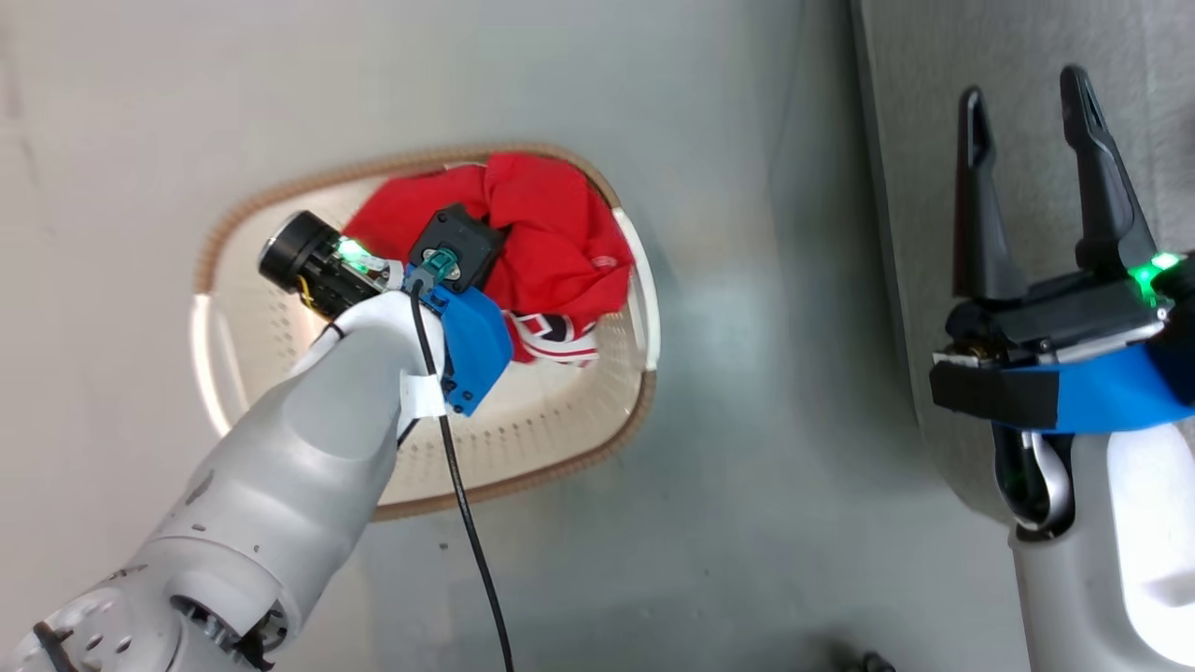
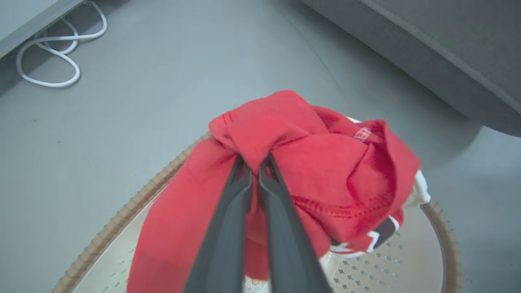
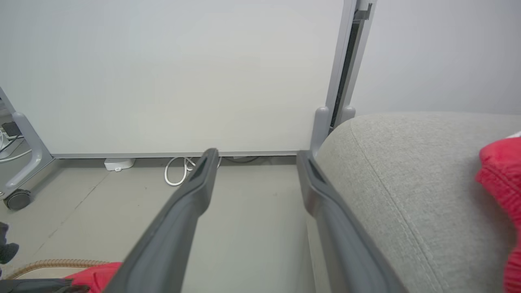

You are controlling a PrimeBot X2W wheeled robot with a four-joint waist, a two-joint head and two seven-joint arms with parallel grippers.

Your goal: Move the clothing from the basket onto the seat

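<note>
The cream basket (image 1: 560, 439) with a brown rim stands on the grey floor left of the seat (image 1: 1027, 84). Red clothing (image 1: 551, 233) is bunched at its far right side. My left gripper (image 2: 254, 162) reaches down into the basket and is shut on a fold of the clothing (image 2: 325, 171), which rises in a heap above the rim (image 2: 122, 219). My right gripper (image 1: 1027, 112) hangs open over the seat's near edge with nothing between its fingers. Another red garment (image 3: 502, 179) lies on the seat (image 3: 407, 171) at the right edge of the right wrist view.
A white cable (image 2: 49, 61) loops on the floor by the wall. A white panel on a grey stand (image 3: 342, 81) rises behind the seat, and a wheeled stand leg (image 3: 18, 195) sits at the far left. Bare grey floor (image 1: 747, 467) separates basket and seat.
</note>
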